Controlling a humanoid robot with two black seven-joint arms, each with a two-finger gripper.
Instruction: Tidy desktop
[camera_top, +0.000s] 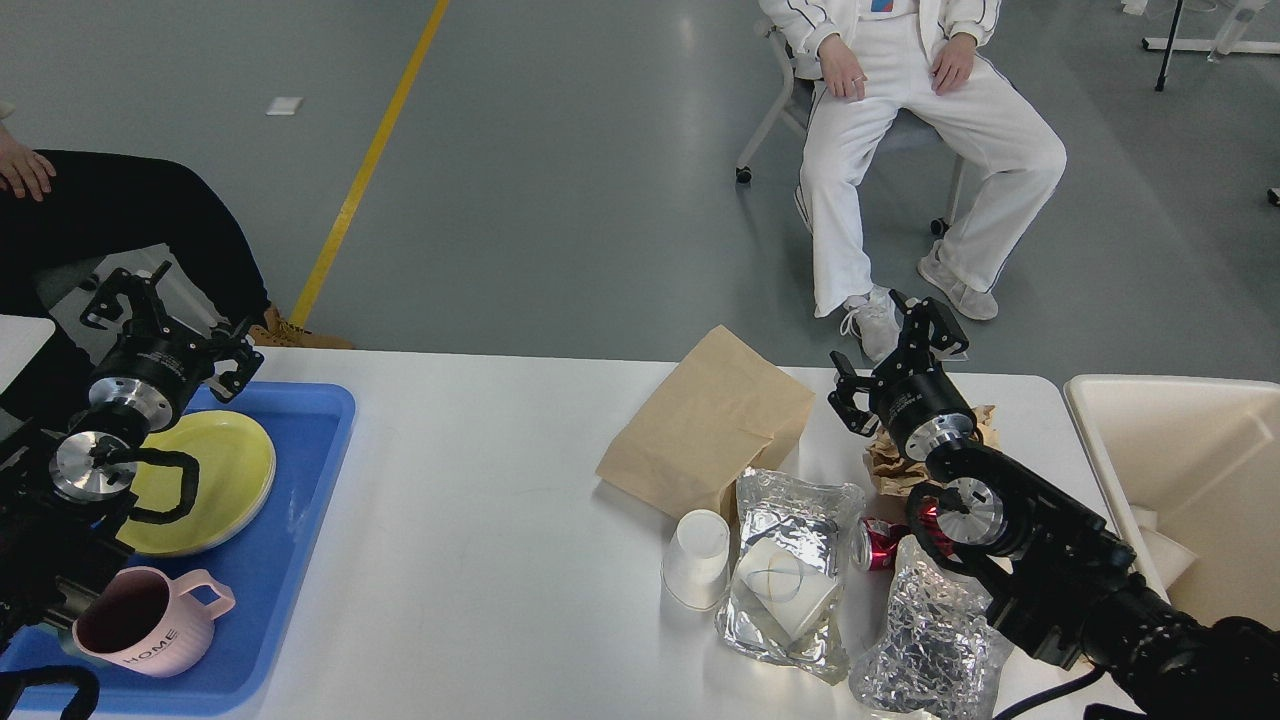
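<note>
The white desktop (480, 480) carries litter on its right half: a brown paper bag (710, 420), a standing white paper cup (697, 555), two foil bags (790, 570) (930, 640), a red can (880, 545) and crumpled brown paper (895, 465). My right gripper (890, 352) hangs open and empty over the crumpled paper at the far edge. My left gripper (172, 335) is open and empty above the far left corner of the blue tray (300, 500).
The tray holds a yellow plate (225, 470) and a pink mug (150, 620); my left arm covers part of it. A cream bin (1180, 470) stands at the table's right end. Two seated people are beyond the far edge.
</note>
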